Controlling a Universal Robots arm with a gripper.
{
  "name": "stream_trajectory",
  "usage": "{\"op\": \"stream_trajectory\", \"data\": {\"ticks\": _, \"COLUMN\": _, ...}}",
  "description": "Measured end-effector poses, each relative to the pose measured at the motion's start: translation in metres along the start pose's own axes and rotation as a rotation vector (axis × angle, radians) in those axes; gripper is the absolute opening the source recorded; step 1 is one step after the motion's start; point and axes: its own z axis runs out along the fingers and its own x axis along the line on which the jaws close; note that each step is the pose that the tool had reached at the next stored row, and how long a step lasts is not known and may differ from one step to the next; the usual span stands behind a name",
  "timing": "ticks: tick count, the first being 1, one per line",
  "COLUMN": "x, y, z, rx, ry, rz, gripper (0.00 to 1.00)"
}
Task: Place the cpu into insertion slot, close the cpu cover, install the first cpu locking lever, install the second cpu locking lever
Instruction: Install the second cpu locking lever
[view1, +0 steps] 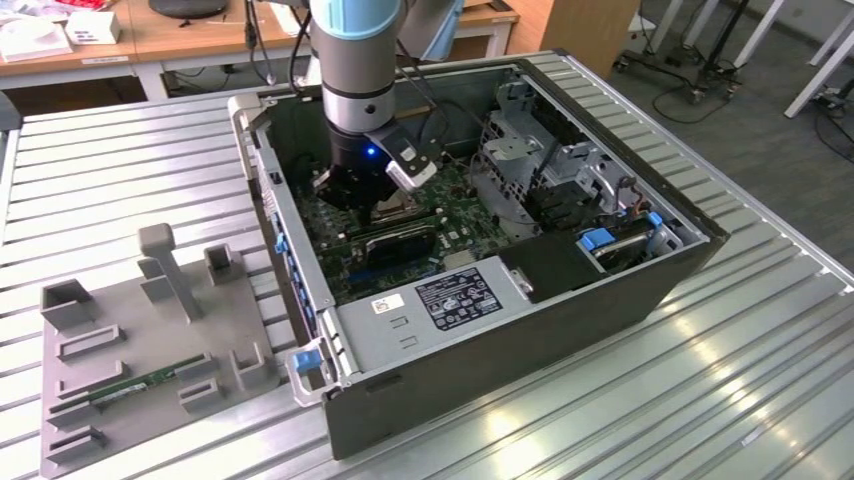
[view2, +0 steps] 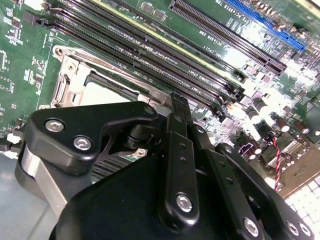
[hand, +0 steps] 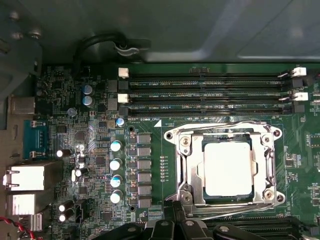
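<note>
Silver-tan cpu (hand: 228, 168) sits in the insertion slot (hand: 192, 172), centre-right of the first wrist view, cpu cover (hand: 223, 132) seemingly down; gripper (view1: 358, 195) hovers above, jaws shut.

silver-tan cpu (hand: 227, 168); silver cpu cover (hand: 187, 167); black claw (view2: 172, 107)

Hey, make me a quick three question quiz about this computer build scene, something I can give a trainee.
1. True or false: the cpu lies in the insertion slot.
2. In the first wrist view, the cpu cover is: A) lying down around the cpu, B) missing.
3. What holds the motherboard?

Key
1. True.
2. A.
3. The open computer case, lying on the slatted metal table, with the pincer lowered inside.
</note>
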Motion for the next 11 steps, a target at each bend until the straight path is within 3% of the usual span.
{"op": "stream_trajectory", "data": {"ticks": 3, "x": 0.0000, "y": 0.0001, "z": 0.0001, "rx": -0.0134, "ry": 0.0003, "rz": 0.001, "gripper": 0.11}}
{"op": "stream_trajectory", "data": {"ticks": 11, "x": 0.0000, "y": 0.0001, "z": 0.0001, "rx": -0.0149, "ry": 0.0002, "rz": 0.001, "gripper": 0.11}}
